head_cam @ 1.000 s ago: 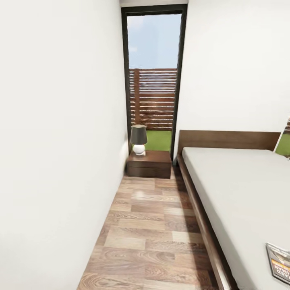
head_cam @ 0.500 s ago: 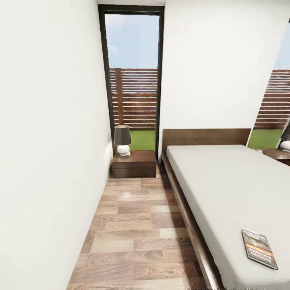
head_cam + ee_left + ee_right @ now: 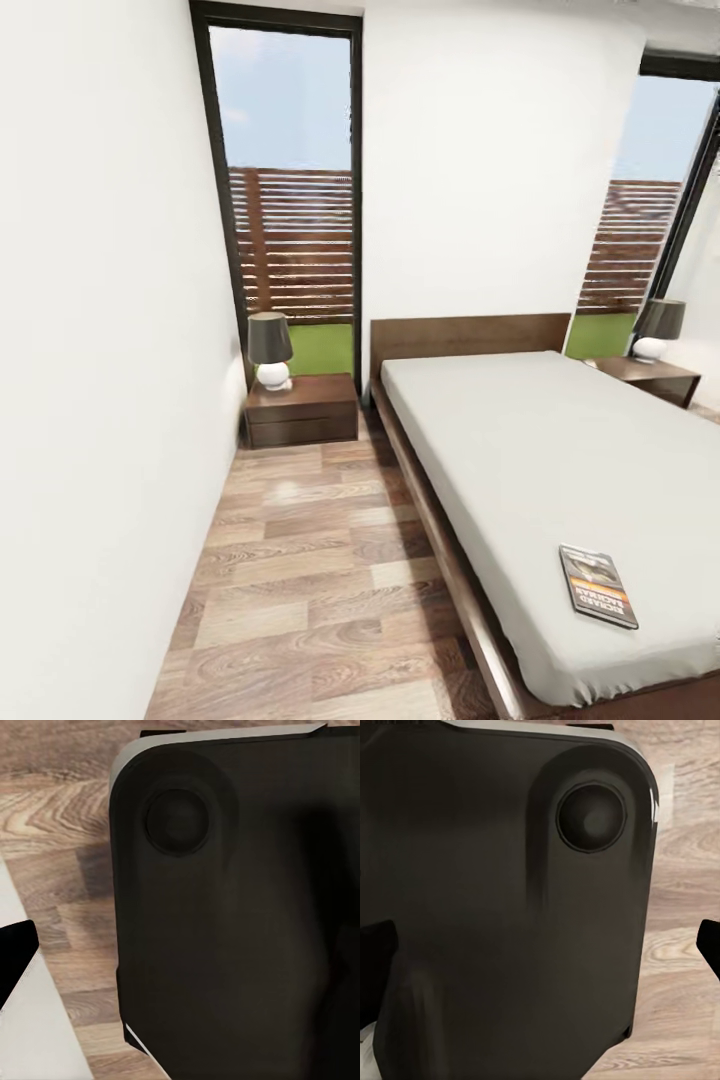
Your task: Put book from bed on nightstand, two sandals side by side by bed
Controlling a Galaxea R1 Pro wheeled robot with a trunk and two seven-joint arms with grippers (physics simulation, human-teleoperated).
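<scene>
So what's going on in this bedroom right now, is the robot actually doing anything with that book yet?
Not yet. Nothing is being handled. The head view looks along the bed, and the book lies flat on the mattress near its foot end, untouched. A nightstand with a lamp stands by the left wall at the head of the bed, and a second nightstand sits on the far side. The wrist views look down at the robot's dark base and the wood floor.
</scene>
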